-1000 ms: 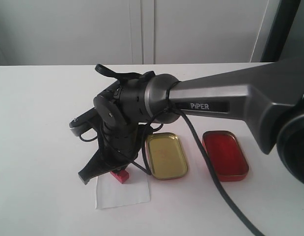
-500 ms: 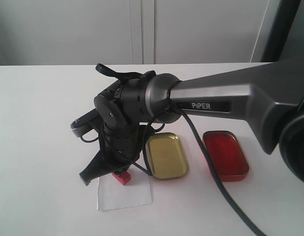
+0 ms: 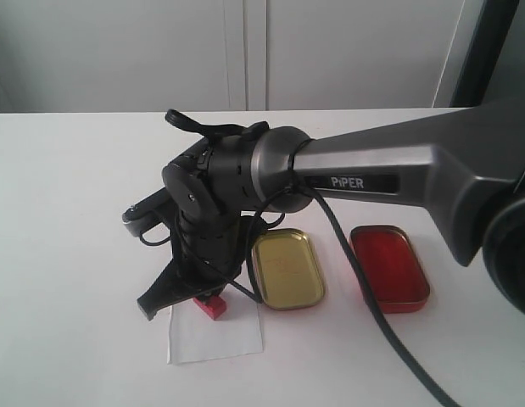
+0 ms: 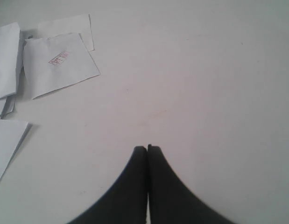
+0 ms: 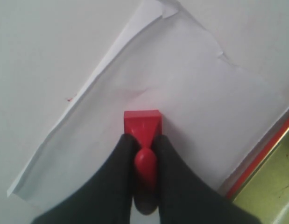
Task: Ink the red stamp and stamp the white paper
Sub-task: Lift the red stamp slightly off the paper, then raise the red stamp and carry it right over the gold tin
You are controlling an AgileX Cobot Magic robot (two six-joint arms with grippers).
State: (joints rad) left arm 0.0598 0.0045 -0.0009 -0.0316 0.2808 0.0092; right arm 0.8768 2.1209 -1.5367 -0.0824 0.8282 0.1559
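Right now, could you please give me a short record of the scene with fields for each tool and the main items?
Right tool: shut on the red stamp, gripping its knob
Stamp position: base over the white paper; contact unclear
Left tool: shut, holding nothing, above the table
Tins: gold tin and red tin, side by side beside the paper
Other: loose paper slips, one with a red print

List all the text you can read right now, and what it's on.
"PiPER": white letters on the right arm.
Red stamped print on a loose sheet, left wrist view: too small to read.
No text visible on the red stamp or the white paper.
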